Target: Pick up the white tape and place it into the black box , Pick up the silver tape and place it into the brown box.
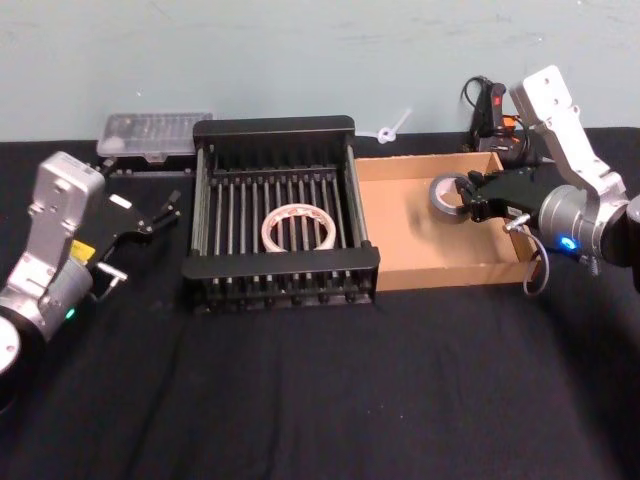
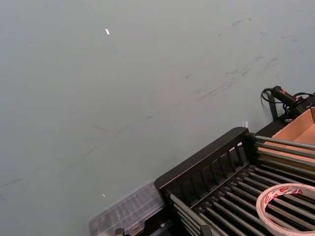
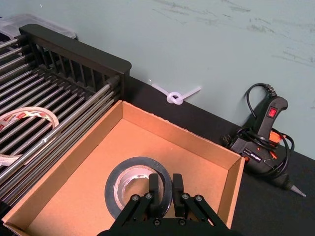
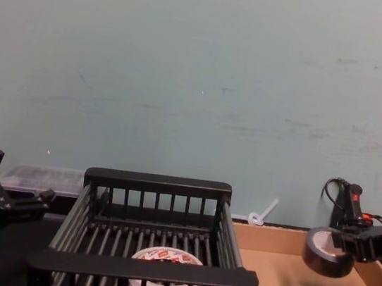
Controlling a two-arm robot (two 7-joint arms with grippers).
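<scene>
The white tape (image 1: pixel 297 228) lay flat in the middle of the black box (image 1: pixel 281 131), its hole facing up. Red print showed on its inner ring, too small to read. The silver tape (image 1: pixel 446 194) was held up in the air over the brown box (image 1: pixel 440 262), near the box's 1 o'clock corner, tilted with its hole facing partly sideways. The right gripper (image 3: pixel 165 189) had its fingers closed on the roll's rim. The left gripper (image 1: pixel 160 213) sat at the black box's 9 o'clock side with its fingers spread apart, holding nothing. The surface (image 1: pixel 320 390) was black cloth. A pale green wall (image 4: pixel 200 80) stood behind, with a glue gun (image 3: pixel 263 142) and a clear case (image 1: pixel 155 135) beside it.
</scene>
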